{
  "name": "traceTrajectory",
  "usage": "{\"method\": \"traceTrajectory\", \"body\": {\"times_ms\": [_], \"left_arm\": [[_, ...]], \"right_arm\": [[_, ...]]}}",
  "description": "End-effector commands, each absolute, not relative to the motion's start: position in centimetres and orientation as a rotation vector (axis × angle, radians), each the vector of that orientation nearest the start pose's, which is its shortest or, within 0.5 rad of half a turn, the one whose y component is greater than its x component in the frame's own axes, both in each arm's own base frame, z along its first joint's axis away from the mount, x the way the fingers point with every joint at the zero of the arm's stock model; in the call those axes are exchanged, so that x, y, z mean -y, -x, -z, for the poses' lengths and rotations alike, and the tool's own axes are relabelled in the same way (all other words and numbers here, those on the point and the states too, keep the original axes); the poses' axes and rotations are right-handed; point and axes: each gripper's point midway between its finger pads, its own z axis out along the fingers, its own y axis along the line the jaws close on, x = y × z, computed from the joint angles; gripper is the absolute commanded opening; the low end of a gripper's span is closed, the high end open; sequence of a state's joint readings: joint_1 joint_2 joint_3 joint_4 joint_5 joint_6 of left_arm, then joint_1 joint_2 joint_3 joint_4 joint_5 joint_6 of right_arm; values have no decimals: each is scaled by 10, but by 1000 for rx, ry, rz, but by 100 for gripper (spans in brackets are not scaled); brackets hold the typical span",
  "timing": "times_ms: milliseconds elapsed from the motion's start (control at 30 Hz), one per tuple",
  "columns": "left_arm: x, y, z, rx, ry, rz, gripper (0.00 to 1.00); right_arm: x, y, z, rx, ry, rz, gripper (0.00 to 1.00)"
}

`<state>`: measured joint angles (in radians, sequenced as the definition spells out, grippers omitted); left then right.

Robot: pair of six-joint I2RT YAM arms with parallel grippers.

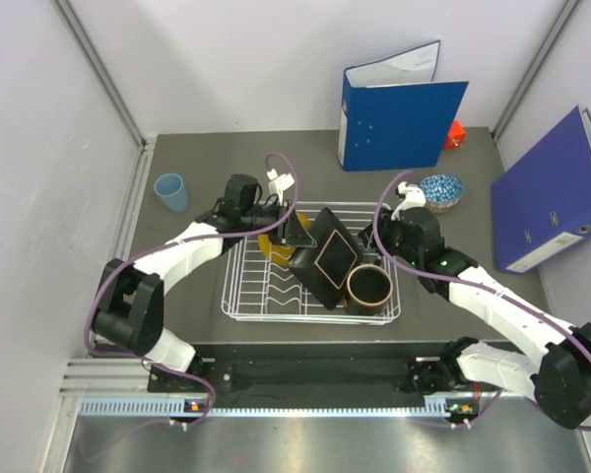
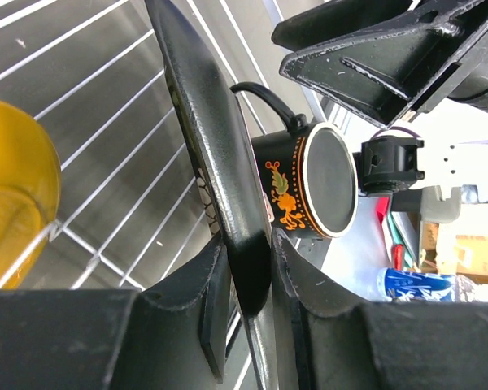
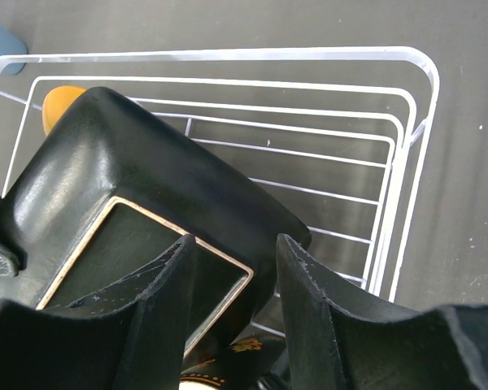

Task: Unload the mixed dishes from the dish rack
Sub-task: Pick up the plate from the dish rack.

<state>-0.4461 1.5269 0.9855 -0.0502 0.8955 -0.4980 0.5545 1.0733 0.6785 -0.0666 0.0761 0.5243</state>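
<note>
Left pincer [image 2: 248, 272] tightly clamped; right pincer [image 3: 232, 276] slack, jaws well apart.

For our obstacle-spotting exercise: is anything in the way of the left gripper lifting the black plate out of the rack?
Possibly. The left gripper grips the black plate by its edge; the right gripper hovers open just over its other side, and the brown mug lies close beside it.

A dark grey table [image 1: 207, 168] fills this booth. White walls [image 1: 236, 59] close in its back, left and right sides, with a grey metal post [image 1: 103, 69] at each back corner. A blue binder [image 1: 399, 113] stands at the table's back edge, with a red block [image 1: 456, 135] just beside it. A second binder [image 1: 552, 202] leans at the right edge. A metal rail [image 1: 315, 404] runs along the near edge. The light is soft and even.
</note>
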Motion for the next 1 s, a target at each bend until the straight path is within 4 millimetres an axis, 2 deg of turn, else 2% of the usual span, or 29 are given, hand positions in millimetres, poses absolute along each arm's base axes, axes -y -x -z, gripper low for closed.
{"method": "traceTrajectory", "body": {"times_ms": [0, 67, 233, 400, 567, 700, 967], "left_arm": [[294, -265, -199, -2152, -580, 1371, 0], [293, -267, -221, -2105, -581, 1353, 0], [292, -276, -260, -2026, -582, 1296, 0], [290, -279, -277, -1989, -567, 1274, 0], [288, -279, -302, -1906, -553, 1267, 0], [287, -280, -303, -1915, -565, 1254, 0], [285, -275, -254, -2074, -587, 1175, 0]], "right_arm": [[-200, -301, -185, -2019, -7, -638, 44], [-200, -302, -189, -2010, -6, -641, 44], [-200, -303, -197, -1997, -5, -643, 44], [-199, -301, -203, -1984, -1, -644, 44], [-198, -301, -209, -1973, -2, -644, 44], [-198, -302, -211, -1971, -3, -645, 44], [-200, -301, -202, -1986, -4, -647, 44]]}}
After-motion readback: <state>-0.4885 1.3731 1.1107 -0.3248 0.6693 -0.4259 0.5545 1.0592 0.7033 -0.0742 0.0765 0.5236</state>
